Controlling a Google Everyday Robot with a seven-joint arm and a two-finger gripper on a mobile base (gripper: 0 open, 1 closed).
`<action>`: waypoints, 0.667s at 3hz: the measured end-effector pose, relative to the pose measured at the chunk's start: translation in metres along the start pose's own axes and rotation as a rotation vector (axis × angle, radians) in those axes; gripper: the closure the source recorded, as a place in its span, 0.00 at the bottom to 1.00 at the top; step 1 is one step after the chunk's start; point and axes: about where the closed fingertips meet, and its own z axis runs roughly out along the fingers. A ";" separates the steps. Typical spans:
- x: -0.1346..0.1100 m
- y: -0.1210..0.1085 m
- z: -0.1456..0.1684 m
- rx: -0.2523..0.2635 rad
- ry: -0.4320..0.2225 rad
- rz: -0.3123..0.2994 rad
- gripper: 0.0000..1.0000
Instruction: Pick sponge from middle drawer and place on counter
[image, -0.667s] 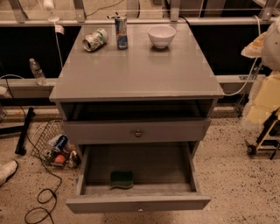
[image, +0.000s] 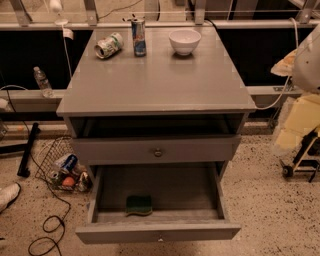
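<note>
Green sponge (image: 138, 204) lies at the front edge of the open middle drawer (image: 157, 231), room around it; gripper in view, open.

Counted one bench (image: 155, 85). At its far end stood two cans, a lying can (image: 109, 45) and an upright can (image: 139, 37), and one bowl (image: 184, 41). Drawers numbered two: upper drawer (image: 125, 150) and middle drawer (image: 157, 231), which held one sponge (image: 139, 204). At left were one wire basket (image: 47, 150) and one bottle (image: 42, 81). One arm (image: 306, 65) showed at the right edge; its tool was in view.
</note>
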 end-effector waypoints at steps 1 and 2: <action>0.006 0.009 0.029 -0.043 -0.032 0.027 0.00; 0.011 0.019 0.066 -0.092 -0.064 0.061 0.00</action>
